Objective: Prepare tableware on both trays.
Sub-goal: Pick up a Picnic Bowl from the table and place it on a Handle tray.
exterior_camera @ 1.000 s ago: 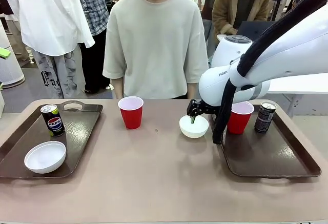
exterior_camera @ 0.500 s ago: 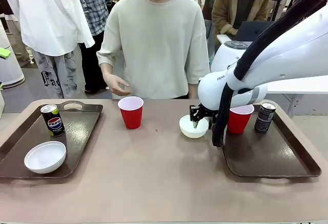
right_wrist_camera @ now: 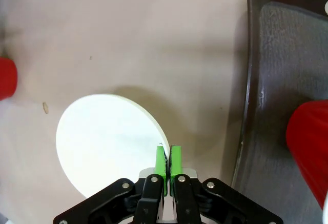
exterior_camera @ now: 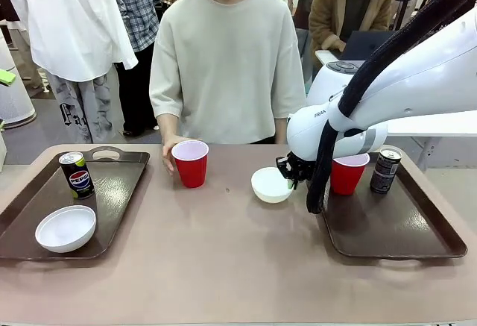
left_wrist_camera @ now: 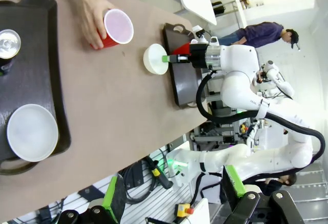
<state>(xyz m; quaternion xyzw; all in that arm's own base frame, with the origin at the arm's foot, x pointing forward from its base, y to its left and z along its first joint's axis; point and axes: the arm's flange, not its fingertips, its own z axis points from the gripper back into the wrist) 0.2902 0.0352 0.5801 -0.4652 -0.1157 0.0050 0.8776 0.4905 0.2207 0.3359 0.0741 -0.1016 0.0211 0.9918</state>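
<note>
Pinching the rim of a white bowl (exterior_camera: 270, 184), the right gripper (exterior_camera: 292, 171) has its green pads squeezed tight on it. That bowl sits on the table between the two trays, next to the right tray (exterior_camera: 387, 225). A hand (exterior_camera: 168, 154) holds a red cup (exterior_camera: 191, 163). The left gripper (left_wrist_camera: 174, 203) is wide and holds nothing.

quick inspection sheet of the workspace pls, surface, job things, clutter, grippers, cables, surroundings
surface: tan tabletop, bare in the middle
job's things: left tray holds Pepsi can and bowl; right tray holds red cup and dark can; second bowl and second red cup on the tabletop
clutter: nothing seen
grippers: right gripper shut on second bowl's rim; left gripper open
cables: black hose along right arm
surroundings: person's hand at second red cup
</note>
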